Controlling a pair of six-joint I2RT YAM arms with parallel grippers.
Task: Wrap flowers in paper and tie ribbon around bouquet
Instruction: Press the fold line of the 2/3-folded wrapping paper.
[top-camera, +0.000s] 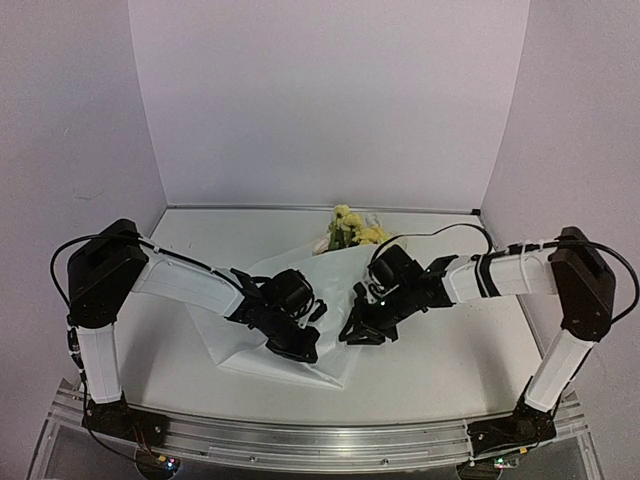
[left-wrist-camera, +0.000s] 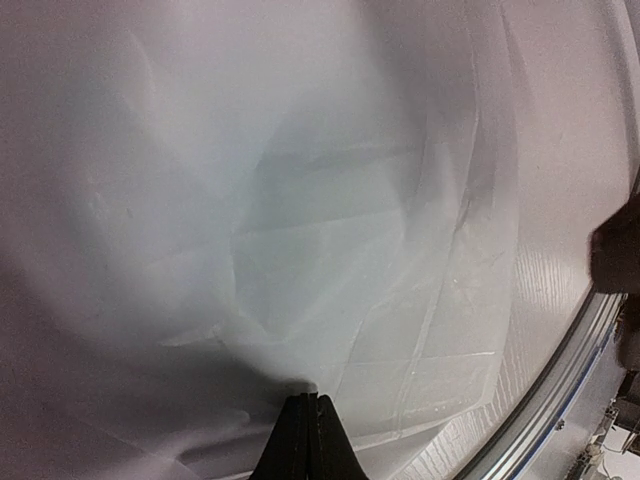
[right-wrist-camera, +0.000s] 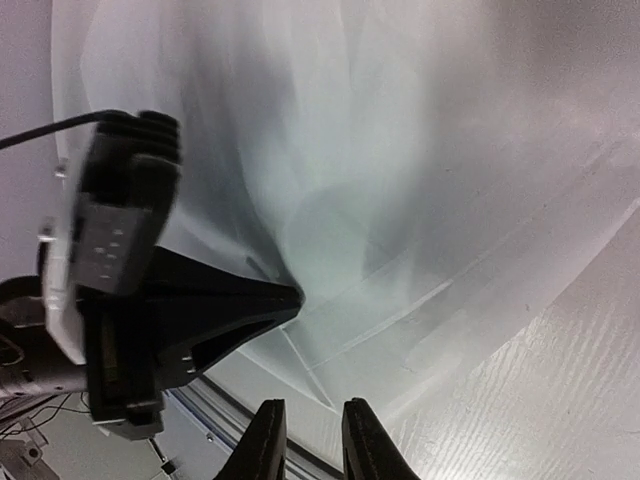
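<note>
The left tool (left-wrist-camera: 308, 400) pinches the paper (left-wrist-camera: 300, 200) tight; the right tool (right-wrist-camera: 312, 412) gapes narrowly, empty. Draw the fold slowly over the flowers (top-camera: 352, 228), with even tension.

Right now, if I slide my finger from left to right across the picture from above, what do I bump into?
The left arm's black elbow → left gripper → right gripper → right arm's black elbow. The paper spreads under both grippers, so it has no single spot.
</note>
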